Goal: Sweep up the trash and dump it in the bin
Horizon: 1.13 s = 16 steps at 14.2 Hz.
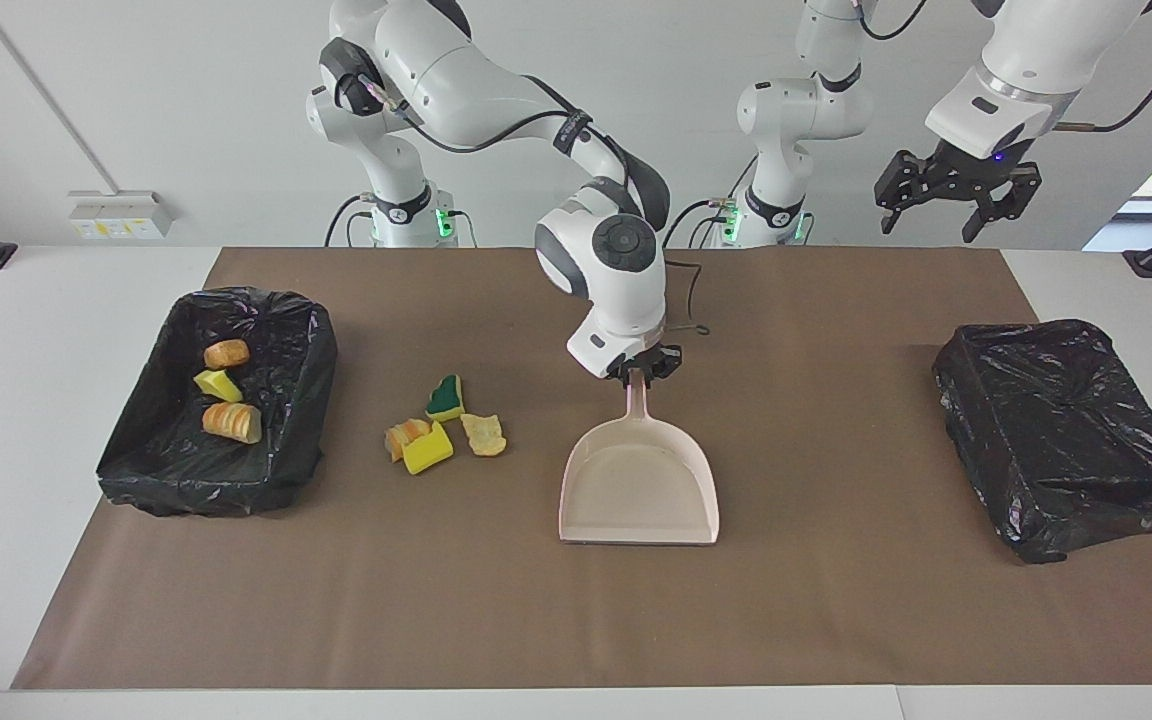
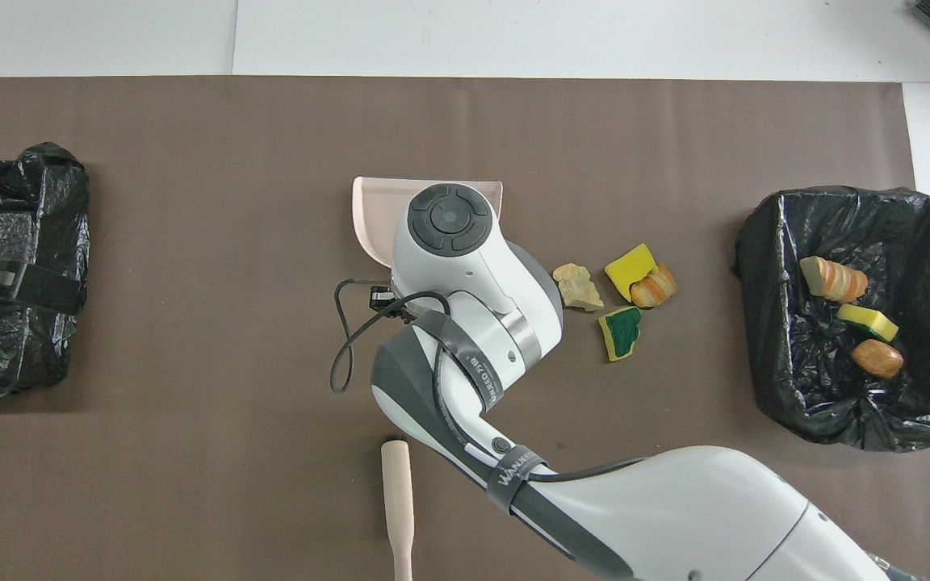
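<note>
- Bin at the right arm's end, lined in black: three bits of trash already in it.
- Four loose chunks on the mat, between that bin and the right gripper.
- Right gripper clamped shut on the dustpan handle; pan flat, long axis running away from the robots, open lip farthest from them.
- Overhead, the arm hides that grip, but a brush handle shows nearer the robots.
- Left gripper hangs high, fingers spread wide, holding nothing, waiting over the covered black bin's end.
</note>
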Motion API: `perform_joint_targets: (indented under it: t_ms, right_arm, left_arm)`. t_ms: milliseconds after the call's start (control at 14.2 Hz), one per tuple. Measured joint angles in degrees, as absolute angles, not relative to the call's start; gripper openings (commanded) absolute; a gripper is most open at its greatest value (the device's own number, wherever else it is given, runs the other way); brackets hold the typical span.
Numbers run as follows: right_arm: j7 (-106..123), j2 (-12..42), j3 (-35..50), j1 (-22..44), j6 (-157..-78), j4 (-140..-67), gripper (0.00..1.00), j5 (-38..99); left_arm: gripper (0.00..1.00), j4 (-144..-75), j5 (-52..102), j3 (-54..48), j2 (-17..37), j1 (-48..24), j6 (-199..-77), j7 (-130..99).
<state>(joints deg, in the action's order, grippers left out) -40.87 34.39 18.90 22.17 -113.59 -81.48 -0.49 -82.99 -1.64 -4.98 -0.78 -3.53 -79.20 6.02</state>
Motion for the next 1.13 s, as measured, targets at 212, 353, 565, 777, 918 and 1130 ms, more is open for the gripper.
perform_joint_targets:
  t_ms: [212, 353, 565, 777, 918, 1130]
  right_arm:
    - [-38.08, 34.45, 18.83, 22.15, -113.62, -81.99, 1.0, -0.99]
    - [-35.92, 34.41, 18.64, 21.83, -113.69, -81.95, 1.0, -1.33]
    - [-34.46, 32.93, 18.46, 20.25, -112.15, -81.78, 1.0, -1.38]
    - [-32.01, 29.97, 18.42, 17.37, -106.72, -81.7, 1.0, -1.37]
    - [-30.88, 26.57, 18.46, 16.44, -102.16, -81.84, 1.0, -0.88]
    - [-30.88, 18.32, 19.08, 17.24, -98.12, -87.19, 1.0, 2.83]
  left_arm:
    - [1.0, -82.99, -1.55, -4.98, -0.81, -3.53, -79.79, 6.11]
    - [1.0, -83.04, -1.51, -5.08, -0.81, -3.54, -79.91, 7.17]
    - [1.0, -83.76, -1.4, -5.43, -0.81, -3.57, -80.08, 8.88]
    - [1.0, -84.34, -0.66, -5.61, -0.78, -3.61, -81.97, 8.9]
    - [1.0, -84.92, -0.44, -5.87, -0.33, -4.47, -84.13, 8.31]
    - [1.0, -86.08, -0.35, -6.22, 2.52, -9.16, -89.32, 1.03]
